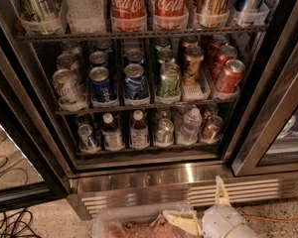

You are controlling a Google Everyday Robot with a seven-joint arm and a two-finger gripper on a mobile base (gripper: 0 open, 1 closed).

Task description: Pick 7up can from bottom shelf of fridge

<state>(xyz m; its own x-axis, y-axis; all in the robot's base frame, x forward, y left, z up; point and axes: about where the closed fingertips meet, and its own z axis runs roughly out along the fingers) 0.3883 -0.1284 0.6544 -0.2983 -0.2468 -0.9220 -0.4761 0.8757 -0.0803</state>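
Observation:
The fridge (188, 175) stands open in front of me, with a steel frame and a louvred base grille. On the bottom shelf (149, 150) the pale green and white 7up can (164, 131) stands in the middle lane, silver top up. A blue-labelled can (87, 137) is at the left and a copper-brown can (211, 128) at the right. My gripper (201, 207) is low at the frame's bottom edge, in front of the base grille, below and right of the can. It is open and empty, one finger pointing up and one pointing left.
Two dark bottles (125, 131) and a clear bottle (191, 125) share the bottom shelf. The middle rack (149, 100) holds several cans; Coca-Cola cans (146, 4) stand above. A clear plastic bin (134, 223) sits on the floor by the gripper. The opened glass door (12, 157) and cables (10, 227) are at left.

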